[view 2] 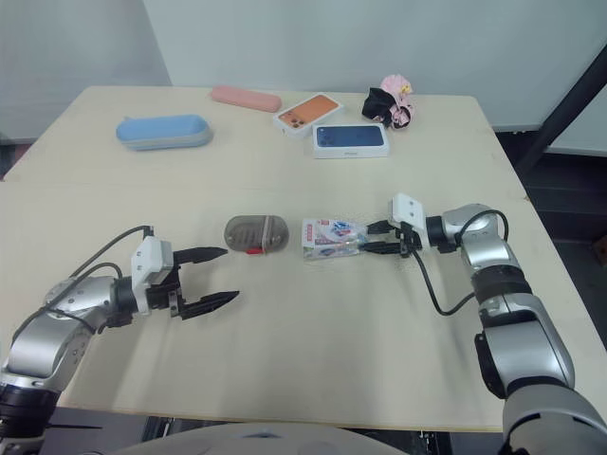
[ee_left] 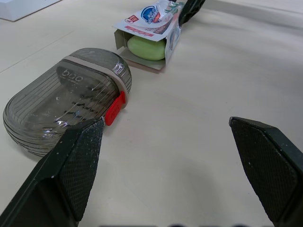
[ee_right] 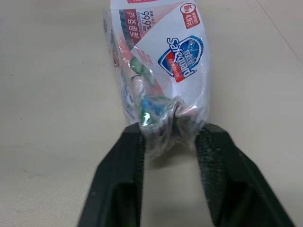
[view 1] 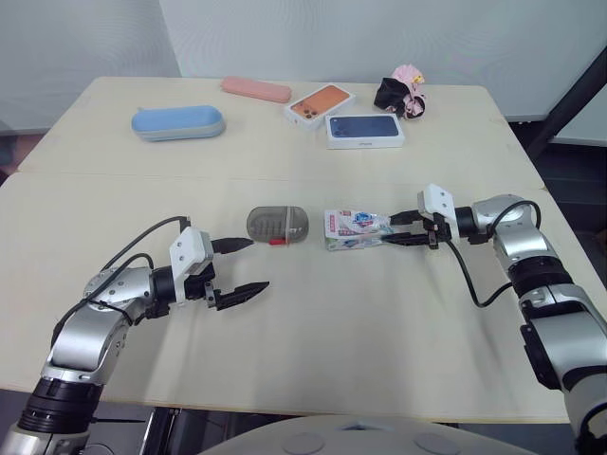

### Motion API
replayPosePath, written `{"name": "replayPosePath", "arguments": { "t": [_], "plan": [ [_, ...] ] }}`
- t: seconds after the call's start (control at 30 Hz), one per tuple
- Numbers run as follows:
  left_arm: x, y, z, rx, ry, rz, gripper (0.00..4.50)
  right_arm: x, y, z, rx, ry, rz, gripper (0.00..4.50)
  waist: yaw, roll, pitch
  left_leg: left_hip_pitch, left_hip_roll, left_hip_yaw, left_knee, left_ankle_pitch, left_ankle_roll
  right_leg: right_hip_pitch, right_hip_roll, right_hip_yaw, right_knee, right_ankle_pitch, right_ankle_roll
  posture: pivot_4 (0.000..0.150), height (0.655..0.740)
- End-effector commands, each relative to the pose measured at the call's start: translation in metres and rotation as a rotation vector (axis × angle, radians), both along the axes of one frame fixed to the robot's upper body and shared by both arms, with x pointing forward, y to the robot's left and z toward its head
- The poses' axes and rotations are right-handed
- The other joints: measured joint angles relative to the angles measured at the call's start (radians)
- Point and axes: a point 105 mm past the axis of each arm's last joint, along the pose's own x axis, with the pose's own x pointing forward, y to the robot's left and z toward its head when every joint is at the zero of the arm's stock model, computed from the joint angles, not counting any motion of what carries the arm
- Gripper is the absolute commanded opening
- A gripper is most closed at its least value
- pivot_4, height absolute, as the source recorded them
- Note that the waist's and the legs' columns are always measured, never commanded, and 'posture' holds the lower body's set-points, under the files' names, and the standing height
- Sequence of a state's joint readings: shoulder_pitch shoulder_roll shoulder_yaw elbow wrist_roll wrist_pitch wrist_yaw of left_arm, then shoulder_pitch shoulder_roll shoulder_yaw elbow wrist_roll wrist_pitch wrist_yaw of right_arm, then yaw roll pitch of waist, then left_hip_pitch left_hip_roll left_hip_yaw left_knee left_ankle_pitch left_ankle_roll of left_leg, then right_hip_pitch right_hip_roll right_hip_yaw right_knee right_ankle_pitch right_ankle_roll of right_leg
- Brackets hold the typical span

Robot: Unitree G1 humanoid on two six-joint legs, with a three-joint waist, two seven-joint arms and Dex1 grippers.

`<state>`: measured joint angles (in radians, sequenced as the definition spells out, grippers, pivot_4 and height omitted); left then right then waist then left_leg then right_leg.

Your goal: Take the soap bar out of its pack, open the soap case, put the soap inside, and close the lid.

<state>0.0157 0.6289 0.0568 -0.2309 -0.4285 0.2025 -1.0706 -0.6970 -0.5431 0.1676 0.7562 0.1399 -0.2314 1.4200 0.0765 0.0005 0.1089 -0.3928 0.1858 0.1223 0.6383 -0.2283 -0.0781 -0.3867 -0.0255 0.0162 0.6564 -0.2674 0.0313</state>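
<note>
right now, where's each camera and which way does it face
Left eye view: on the head, facing forward and down over the table; shows left gripper open, right gripper on the soap pack.
Right eye view: the head's other eye, same scene.
Left wrist view: on the left wrist, facing along its fingers to the soap case and the soap bar in the pack's open end.
Right wrist view: on the right wrist, its fingers closing on the pack's crumpled end.
Both wrist views share the pack, opposite ends.
</note>
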Motion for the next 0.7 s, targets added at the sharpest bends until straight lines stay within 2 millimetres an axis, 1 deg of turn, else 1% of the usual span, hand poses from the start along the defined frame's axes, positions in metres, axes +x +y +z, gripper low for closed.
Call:
{"name": "replayPosePath", "arguments": {
  "t": [0.03,0.4,0.43,0.7],
  "plan": [
    [0.0005,0.0006,0.0062,0.011,-0.041,-0.005,4.50,0.0007,-0.0042,0.0046,0.000,-0.034,-0.013,0.40,0.000,0.000,0.000,0.000,0.000,0.000,0.000,0.000,0.000,0.000,0.000,0.000,0.000,0.000,0.000,0.150,0.7400],
    [0.0026,0.0007,0.0067,0.010,-0.043,0.004,4.50,-0.0006,-0.0049,0.0072,-0.002,-0.040,-0.016,0.40,0.000,0.000,0.000,0.000,0.000,0.000,0.001,0.000,0.000,0.000,0.000,0.000,0.001,0.000,0.000,0.150,0.7400],
    [0.0027,0.0008,0.0066,0.010,-0.044,0.005,4.50,-0.0006,-0.0052,0.0080,-0.002,-0.040,-0.018,0.19,0.000,0.000,0.000,0.000,0.000,0.000,0.001,0.000,0.000,0.000,0.000,0.000,0.001,0.000,0.000,0.150,0.7400],
    [0.0046,0.0013,0.0072,0.012,-0.045,0.009,4.50,-0.0001,-0.0095,0.0131,-0.015,-0.045,-0.038,0.19,0.002,0.000,0.000,0.000,0.000,0.000,0.001,0.000,0.000,0.000,0.000,0.000,0.001,0.000,0.000,0.150,0.7400]
  ]
}}
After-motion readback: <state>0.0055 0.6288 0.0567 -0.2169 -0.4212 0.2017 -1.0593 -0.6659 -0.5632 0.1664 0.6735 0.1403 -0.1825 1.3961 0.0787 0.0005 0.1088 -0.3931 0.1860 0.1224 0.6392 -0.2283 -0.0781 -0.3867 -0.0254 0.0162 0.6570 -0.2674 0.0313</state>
